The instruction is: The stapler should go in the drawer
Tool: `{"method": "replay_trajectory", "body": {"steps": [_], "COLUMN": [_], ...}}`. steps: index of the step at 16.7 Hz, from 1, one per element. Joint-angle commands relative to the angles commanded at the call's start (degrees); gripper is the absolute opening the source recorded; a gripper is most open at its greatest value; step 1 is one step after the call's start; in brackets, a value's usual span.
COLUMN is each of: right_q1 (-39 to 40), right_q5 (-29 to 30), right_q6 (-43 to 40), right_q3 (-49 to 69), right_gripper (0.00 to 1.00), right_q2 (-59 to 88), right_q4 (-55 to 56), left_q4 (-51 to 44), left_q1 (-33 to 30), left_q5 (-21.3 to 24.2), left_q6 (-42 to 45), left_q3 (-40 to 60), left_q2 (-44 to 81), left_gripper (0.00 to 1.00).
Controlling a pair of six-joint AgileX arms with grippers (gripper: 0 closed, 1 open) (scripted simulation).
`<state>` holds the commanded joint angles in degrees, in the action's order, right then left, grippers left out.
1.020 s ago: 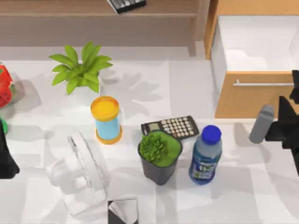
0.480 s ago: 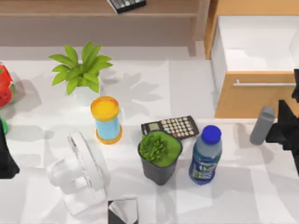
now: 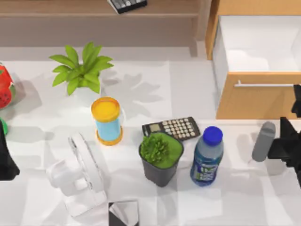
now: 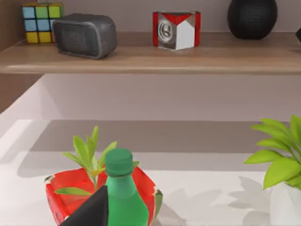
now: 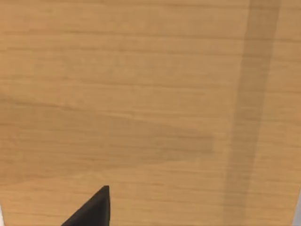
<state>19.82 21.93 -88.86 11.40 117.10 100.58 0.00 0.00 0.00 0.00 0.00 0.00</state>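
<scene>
The stapler (image 3: pixel 263 141), a slim grey body, stands tilted at the table's right side, below the drawer. My right gripper (image 3: pixel 277 145) presses against its right flank and is shut on it, at the top view's right edge. The drawer (image 3: pixel 244 101) is pulled out, showing a light wooden front, a thin silver bar handle (image 3: pixel 265 84) and a white inside. Wood grain of the drawer front (image 5: pixel 150 94) spreads across the right wrist view, with one dark fingertip (image 5: pixel 94 209) low in it. My left gripper (image 3: pixel 6 162) is parked at the table's left edge.
A blue-capped bottle (image 3: pixel 207 157), a calculator (image 3: pixel 171 128) and a green potted plant (image 3: pixel 160 155) sit left of the stapler. Farther left are an orange-lidded cup (image 3: pixel 107 120), a white fan (image 3: pixel 80 174) and a leafy plant (image 3: pixel 81 70). A green bottle (image 4: pixel 120 193) stands by the left gripper.
My right gripper and the stapler have moved together toward the table's front edge, away from the drawer front. The left arm has stayed still.
</scene>
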Motion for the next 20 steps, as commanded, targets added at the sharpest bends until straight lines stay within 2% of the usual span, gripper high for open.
{"method": "replay_trajectory", "body": {"steps": [4, 9, 14, 20], "right_q1": [0.58, 1.45, -0.85, -9.91], "right_q5": [-0.05, -0.26, -1.51, -5.58], "right_q6": [1.12, 6.51, 14.81, 26.11], "right_q3": [0.90, 3.97, 9.22, 18.86], "right_gripper": [1.00, 1.00, 1.00, 1.00], "right_q2": [-2.90, -13.72, -27.29, -42.97], "right_q4": [-3.17, -18.96, -45.86, -88.53], "left_q4": [0.00, 0.00, 0.00, 0.00], "left_q1": [0.00, 0.00, 0.00, 0.00], "left_q5": [0.00, 0.00, 0.00, 0.00], "left_q6": [0.00, 0.00, 0.00, 0.00], "left_q3": [0.00, 0.00, 0.00, 0.00], "left_q2": [0.00, 0.00, 0.00, 0.00], "left_gripper": [1.00, 1.00, 1.00, 1.00]}}
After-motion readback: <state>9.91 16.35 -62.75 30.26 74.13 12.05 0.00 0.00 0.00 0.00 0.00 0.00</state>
